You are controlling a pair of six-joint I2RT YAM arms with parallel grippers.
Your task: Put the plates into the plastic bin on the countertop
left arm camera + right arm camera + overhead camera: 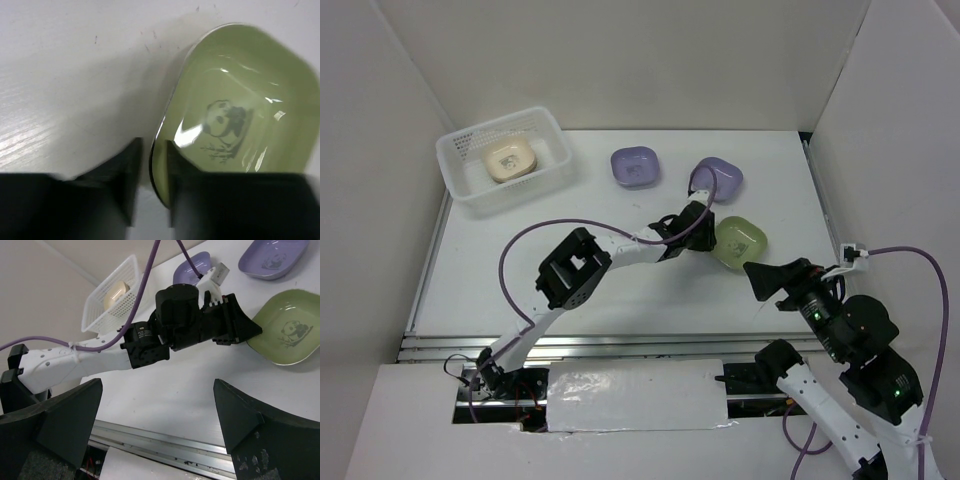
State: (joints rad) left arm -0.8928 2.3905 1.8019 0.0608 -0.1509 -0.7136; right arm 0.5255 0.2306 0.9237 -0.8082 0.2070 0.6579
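A: Where does the green plate [742, 240] sit?

B: On the right side of the worktop [620, 280], hollow side up, just in front of one purple plate [718, 176]. A second purple plate [634, 165] lies further left. The plastic bin [453, 165] is well apart, in the far left corner, with a cream plate [510, 157] inside it.

A: And the hands?

B: The left hand [150, 155] has one finger inside the green plate's near rim and one outside, the gap between them narrow. The wrist view is blurred, so I cannot tell whether they pinch the rim or only straddle it. The right hand [156, 390] is spread wide with nothing in it, held high above the worktop.

A: So the step is the grasp. How should it be done?

B: I'd seat the rim deep between the fingers before closing. It's thin and glossy, so a fingertip hold could slip. Then lift straight up, keep the plate level, and carry it high over the bin's flared rim before lowering.

A: Which way does the plate point?

B: It's a rounded square, so it has hardly any long axis. From above it looks a touch wider left to right, its sides turned slightly off the worktop's edges. The grasped edge faces left, toward the bin. The panda print reads roughly upright in the left wrist view.

A: Any risk?

B: I'd watch for the far edge drooping, since the hold is on one side only.
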